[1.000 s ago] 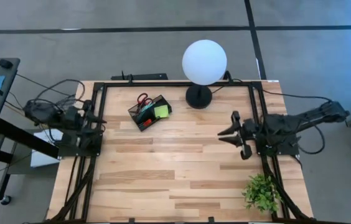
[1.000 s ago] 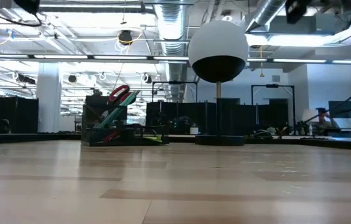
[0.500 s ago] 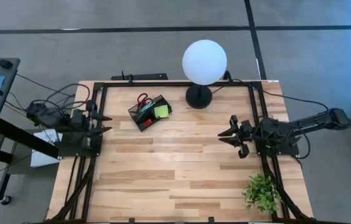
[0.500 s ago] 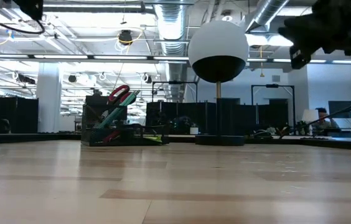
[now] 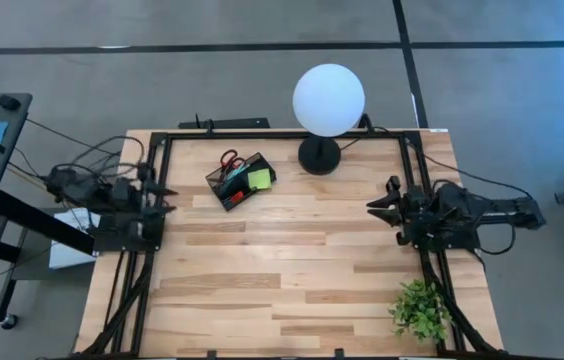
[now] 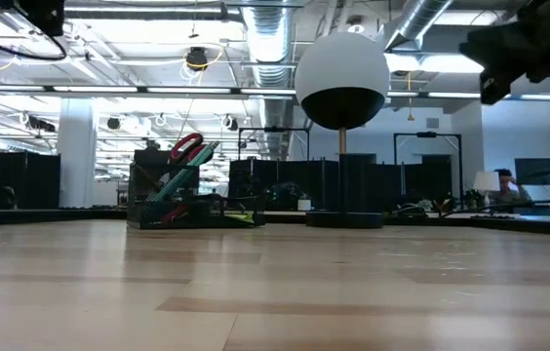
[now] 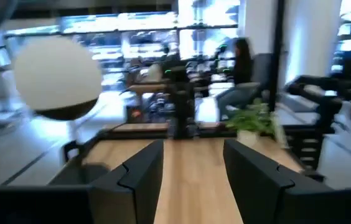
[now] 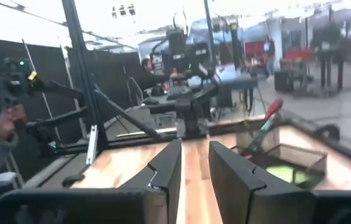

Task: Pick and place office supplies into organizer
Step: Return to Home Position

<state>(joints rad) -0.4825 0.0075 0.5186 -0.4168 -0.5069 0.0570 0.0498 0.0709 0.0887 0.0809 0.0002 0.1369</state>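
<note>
The black organizer stands on the far left part of the table. It holds the red-handled scissors, a lime-green sticky-note pad and some pens, and also shows in the low view and the right wrist view. My left gripper hovers open at the table's left edge, left of the organizer. My right gripper hovers open near the right edge, pointing toward the organizer. In the wrist views both the left gripper and the right gripper hold nothing.
A white globe lamp stands on its round black base at the far edge, right of the organizer. A small green plant sits at the near right corner. A black frame runs along the table's edges. A person's hand shows beyond the table.
My right arm has folded back. Its gripper has come down into the low view and drawn a little toward the table's right edge, staying open. The organizer and its contents have kept still.
</note>
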